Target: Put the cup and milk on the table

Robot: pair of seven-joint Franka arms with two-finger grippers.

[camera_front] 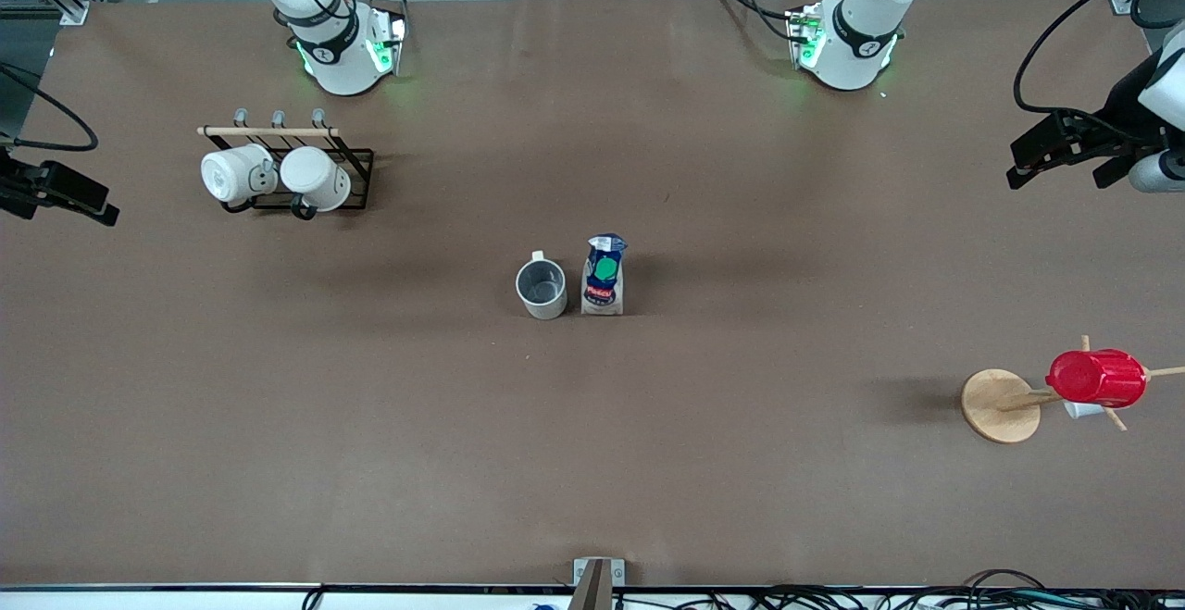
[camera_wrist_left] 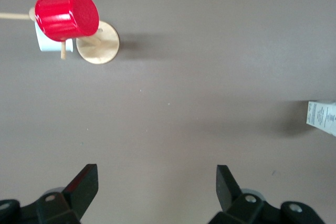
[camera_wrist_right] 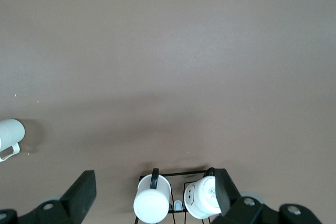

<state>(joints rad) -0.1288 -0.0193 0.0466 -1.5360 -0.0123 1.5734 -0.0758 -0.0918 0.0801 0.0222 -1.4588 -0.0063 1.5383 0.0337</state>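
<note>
We see the cup (camera_front: pixel 542 288) standing upright in the middle of the brown surface (camera_front: pixel 741 462), its grey inside open to the camera and its loop handle pointing to about twelve o'clock. The milk carton (camera_front: pixel 604 276) stands upright just beside it at three o'clock, toward the left arm's end, with a narrow gap between them; we can make out its green cap and red label.

Well away at about ten o'clock from the cup, a black wire rack (camera_front: pixel 315 180) with a wooden rail carries two white mugs (camera_front: pixel 273 177) lying on their sides. At about four o'clock, near the left arm's end, a wooden mug tree (camera_front: pixel 1000 404) bears a red cup (camera_front: pixel 1097 377).

The left hand (camera_front: pixel 1055 161) hangs over the surface's edge at the left arm's end, its fingers (camera_wrist_left: pixel 84 184) spread wide and holding nothing. The right hand (camera_front: pixel 60 193) hangs at the right arm's end, its fingers (camera_wrist_right: pixel 81 190) likewise apart and empty.
</note>
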